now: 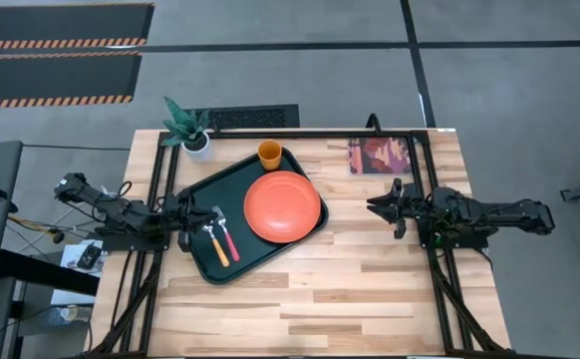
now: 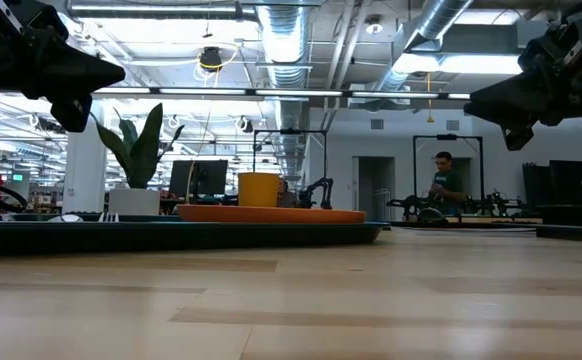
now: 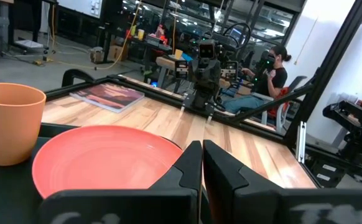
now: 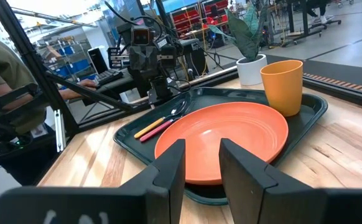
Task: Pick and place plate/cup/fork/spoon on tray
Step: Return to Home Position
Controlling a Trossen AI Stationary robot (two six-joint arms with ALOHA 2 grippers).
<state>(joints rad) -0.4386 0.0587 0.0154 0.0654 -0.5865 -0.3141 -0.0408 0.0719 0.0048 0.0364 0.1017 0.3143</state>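
Note:
The dark green tray [image 1: 202,189] lies slantwise on the table's left half. On it rest the orange-red plate [image 1: 283,206], the orange-yellow cup [image 1: 269,154] standing upright at its far corner, and the red-handled fork [image 1: 230,239] beside the orange-handled spoon [image 1: 216,247] near its left end. My left gripper [image 1: 188,221] hovers at the tray's left end, shut and empty; its wrist view shows the plate [image 3: 106,155] and cup [image 3: 10,121]. My right gripper [image 1: 378,207] hovers right of the tray, open and empty, facing the plate [image 4: 224,140].
A white pot with a green plant [image 1: 192,130] stands at the table's far left corner. A reddish picture card [image 1: 380,157] lies at the far right. Bare wood lies in front of the tray [image 1: 320,299]. People sit in the room beyond [image 3: 277,65].

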